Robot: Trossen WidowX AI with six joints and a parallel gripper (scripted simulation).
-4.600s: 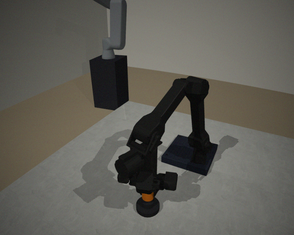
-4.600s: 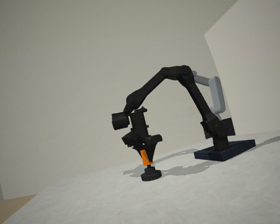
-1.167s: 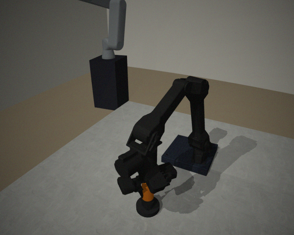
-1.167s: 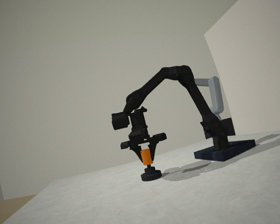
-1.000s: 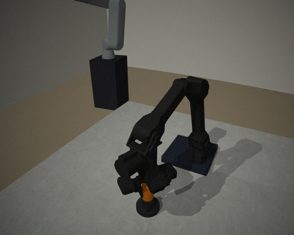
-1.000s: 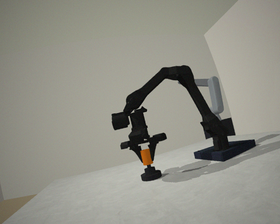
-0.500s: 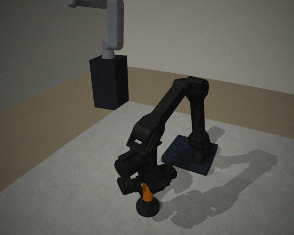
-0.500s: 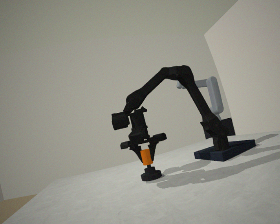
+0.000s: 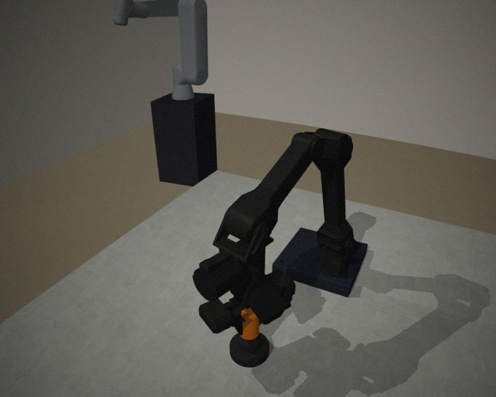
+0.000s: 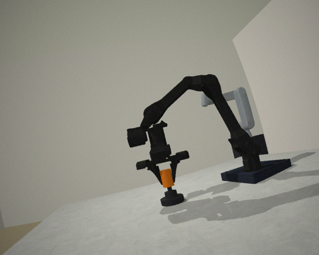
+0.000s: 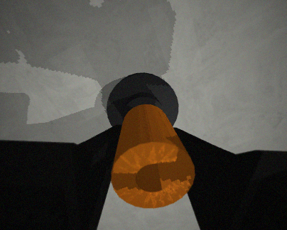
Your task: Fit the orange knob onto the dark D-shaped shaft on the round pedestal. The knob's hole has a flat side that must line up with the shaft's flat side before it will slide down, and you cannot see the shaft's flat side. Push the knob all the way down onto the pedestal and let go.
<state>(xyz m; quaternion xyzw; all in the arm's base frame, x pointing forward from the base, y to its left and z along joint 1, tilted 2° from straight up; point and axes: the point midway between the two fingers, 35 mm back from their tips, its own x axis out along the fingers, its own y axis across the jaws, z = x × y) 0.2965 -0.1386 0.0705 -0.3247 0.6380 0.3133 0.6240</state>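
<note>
The orange knob (image 9: 250, 328) (image 10: 166, 178) (image 11: 142, 128) is an upright cylinder, tilted very slightly in the exterior view. My gripper (image 10: 167, 181) is shut on it, one finger on each side. The round dark pedestal (image 9: 249, 353) (image 10: 172, 199) (image 11: 142, 83) stands on the table below, a wide disc with a narrower step. A short piece of the dark shaft (image 10: 169, 189) shows between the knob's underside and the step, so the knob is at the shaft's top, not down on the pedestal. The D-shaped opening in the knob's upper face shows in the wrist view, flat side to the right. The shaft's flat side is hidden.
My arm's dark blue base plate (image 9: 310, 277) (image 10: 253, 177) lies on the table (image 9: 103, 310) (image 10: 112, 246) behind the pedestal. A grey arm (image 9: 193, 41) (image 10: 244, 109) stands on a dark block (image 9: 175, 140) beyond the table's far edge. Arm shadows fall beside the pedestal.
</note>
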